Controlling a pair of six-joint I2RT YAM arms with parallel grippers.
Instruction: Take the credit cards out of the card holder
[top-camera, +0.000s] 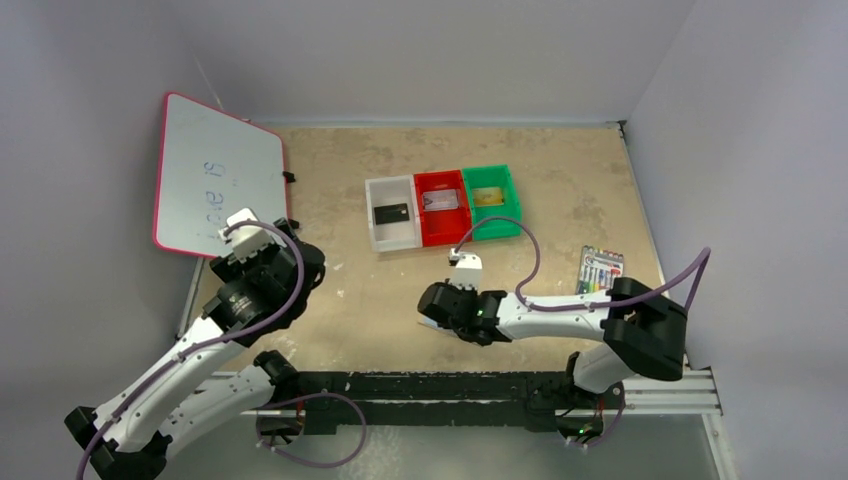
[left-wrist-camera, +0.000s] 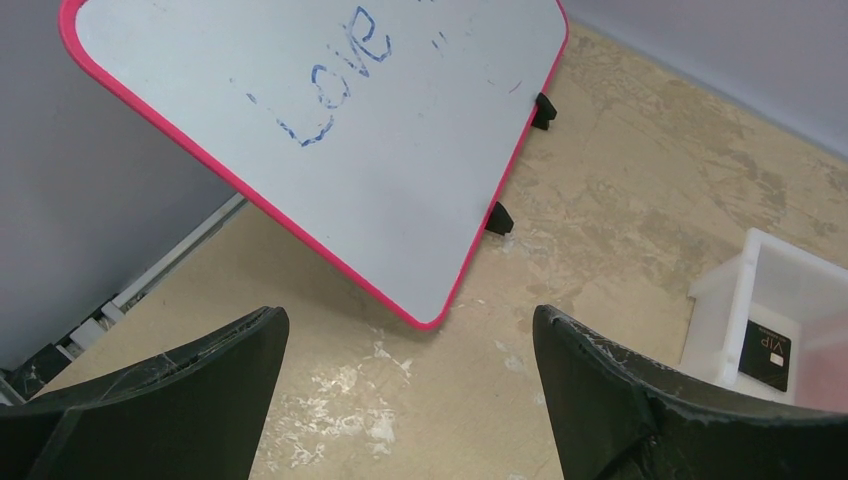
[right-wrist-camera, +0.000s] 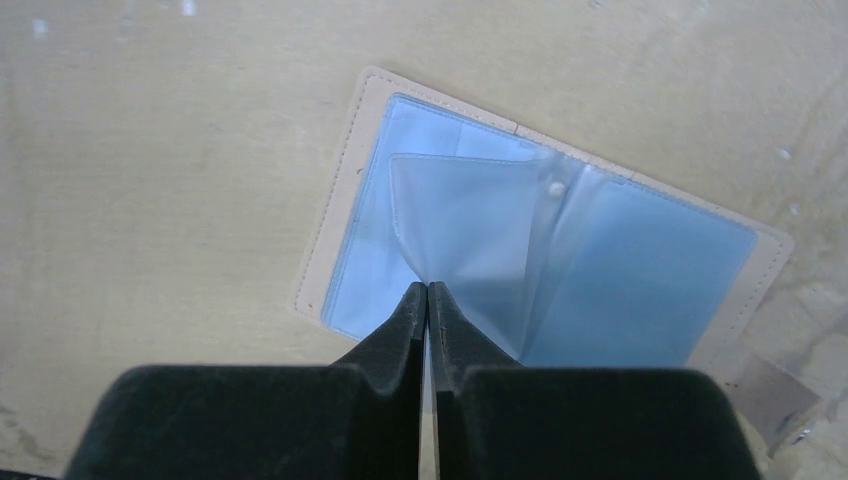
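Observation:
The card holder (right-wrist-camera: 650, 290) lies open on the table, with two pale blue panels and a tan border. My right gripper (right-wrist-camera: 428, 292) is shut on a clear plastic leaf (right-wrist-camera: 470, 220) at the holder's middle and lifts it off the panels. No card shows in the holder. In the top view the right gripper (top-camera: 440, 305) covers the holder. A black card (top-camera: 391, 213) lies in the white bin, a silvery card (top-camera: 441, 200) in the red bin, a gold card (top-camera: 488, 196) in the green bin. My left gripper (left-wrist-camera: 410, 320) is open and empty near the whiteboard's corner.
The white (top-camera: 378, 240), red (top-camera: 440, 234) and green (top-camera: 500, 228) bins stand in a row at mid-table. A pack of markers (top-camera: 600, 268) lies at the right. A pink-framed whiteboard (top-camera: 215, 185) leans at the back left, close to my left gripper (top-camera: 262, 245).

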